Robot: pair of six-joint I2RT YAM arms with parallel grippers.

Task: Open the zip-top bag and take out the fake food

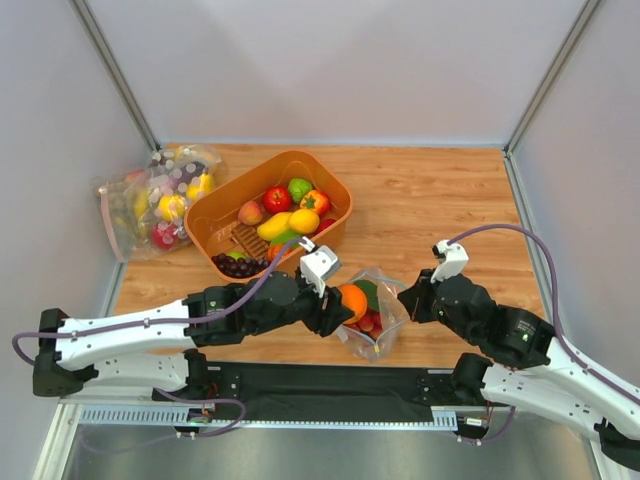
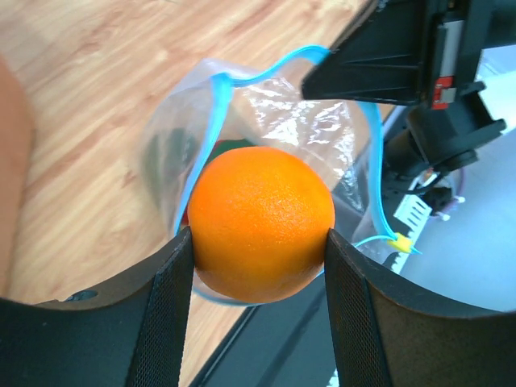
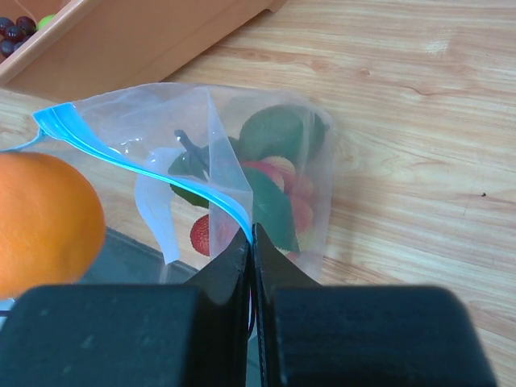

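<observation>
The clear zip-top bag (image 1: 378,318) with a light-blue zip strip stands open near the table's front edge. My left gripper (image 1: 338,306) is shut on the round orange (image 2: 260,222) and holds it at the bag's mouth (image 2: 266,89). The orange also shows in the right wrist view (image 3: 44,222). My right gripper (image 3: 251,230) is shut on the blue zip edge of the bag (image 3: 234,201) on its right side. Inside the bag lie a dark green fruit (image 3: 278,133), red strawberry pieces (image 3: 203,234) and a green leaf (image 3: 270,205).
An orange basket (image 1: 330,178) with a tomato, lemon, pepper, mango and purple grapes stands behind the bag. Clear bags with pink strips (image 1: 150,200) full of produce lie at the far left. Grey walls enclose the table; a black strip (image 1: 330,385) runs along its front edge.
</observation>
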